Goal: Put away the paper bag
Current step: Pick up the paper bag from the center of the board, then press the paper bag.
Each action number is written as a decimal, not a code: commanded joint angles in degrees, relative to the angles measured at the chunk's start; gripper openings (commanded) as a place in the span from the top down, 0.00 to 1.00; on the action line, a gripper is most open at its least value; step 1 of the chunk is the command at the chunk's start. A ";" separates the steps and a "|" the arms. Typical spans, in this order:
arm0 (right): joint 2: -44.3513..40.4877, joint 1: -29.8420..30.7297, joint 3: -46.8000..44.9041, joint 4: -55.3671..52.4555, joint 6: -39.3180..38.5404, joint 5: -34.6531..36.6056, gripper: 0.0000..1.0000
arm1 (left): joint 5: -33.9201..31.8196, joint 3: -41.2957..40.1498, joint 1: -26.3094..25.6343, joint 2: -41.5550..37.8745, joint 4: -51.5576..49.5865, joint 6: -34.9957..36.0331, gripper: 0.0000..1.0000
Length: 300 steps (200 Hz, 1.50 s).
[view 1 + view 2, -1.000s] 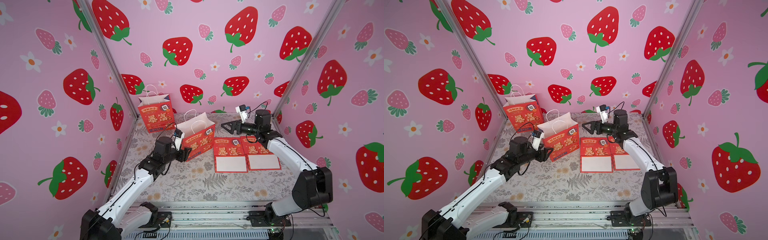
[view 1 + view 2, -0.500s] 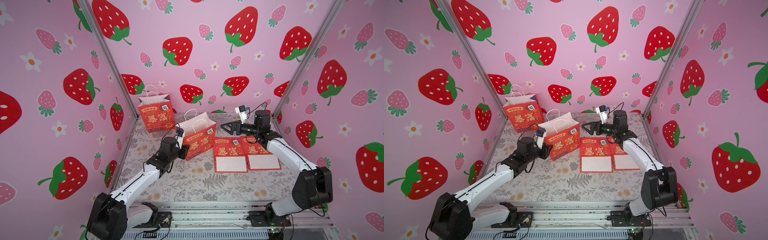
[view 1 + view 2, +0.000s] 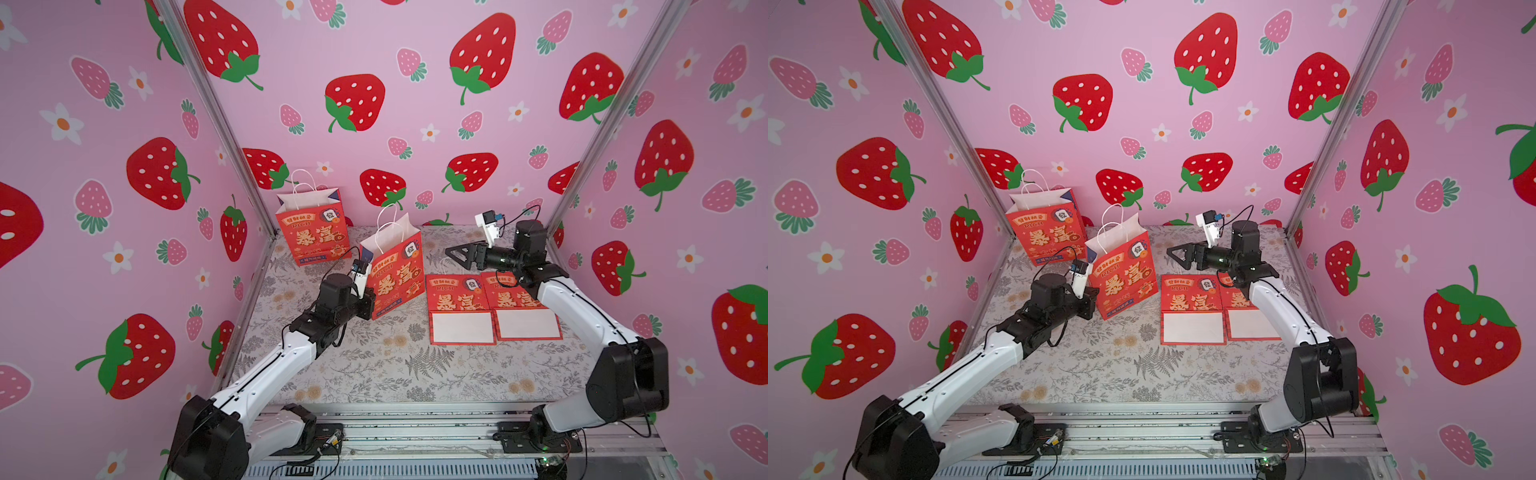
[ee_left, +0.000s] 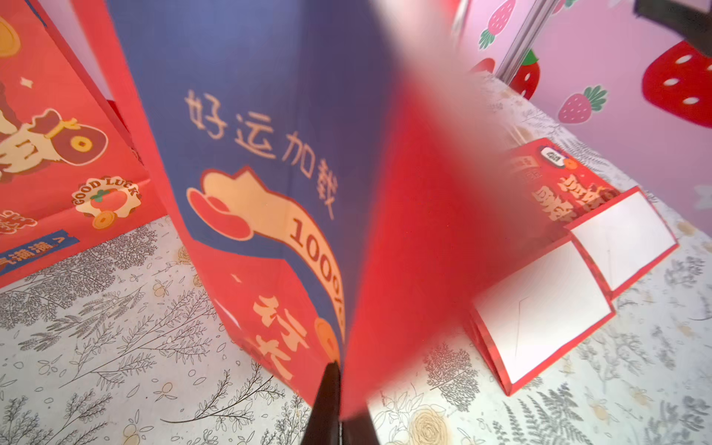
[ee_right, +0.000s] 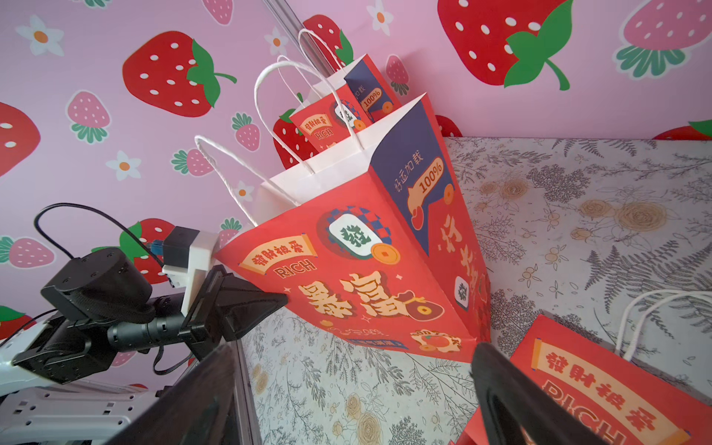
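A red paper bag [image 3: 397, 274] [image 3: 1125, 276] with white handles stands open and tilted in the middle of the table. My left gripper [image 3: 371, 305] [image 3: 1094, 301] is shut on its side fold, well above the table. In the left wrist view the dark fingertips [image 4: 331, 385] pinch the crease between the bag's blue and red panels [image 4: 269, 154]. The right wrist view shows the same bag [image 5: 366, 277] with the left gripper [image 5: 269, 304] at its edge. My right gripper [image 3: 455, 253] [image 3: 1177, 253] [image 5: 354, 354] hovers open to the bag's right, holding nothing.
A second upright red bag [image 3: 313, 228] [image 3: 1046, 232] stands at the back left corner. Two flattened red bags [image 3: 457, 307] [image 3: 521, 305] lie side by side under my right arm. Strawberry-patterned walls enclose the table on three sides.
The left arm reached in towards the standing bag and its jaws closed on the bag's side fold. The right arm stayed where it was, open.
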 commanded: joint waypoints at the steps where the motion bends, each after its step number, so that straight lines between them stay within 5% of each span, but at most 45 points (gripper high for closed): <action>1: -3.03 -3.09 -1.26 0.27 0.92 -3.98 0.02 | 4.30 4.47 -0.14 -4.95 -5.54 -1.12 1.00; 63: 1.22 -7.54 0.26 0.44 4.80 -17.97 0.01 | 15.88 15.45 1.21 -12.90 -14.43 -5.14 1.00; 139: 5.13 -1.30 3.54 1.96 6.44 -32.87 0.00 | 21.81 23.75 3.19 -13.67 -10.27 -15.70 1.00; 213: 2.40 4.72 3.47 15.73 16.88 -30.83 0.00 | 20.90 24.24 3.98 -11.78 -7.66 -18.90 1.00; 300: 4.43 7.48 4.88 17.97 19.44 -22.50 0.21 | 22.09 24.82 4.16 -12.79 -4.94 -20.89 1.00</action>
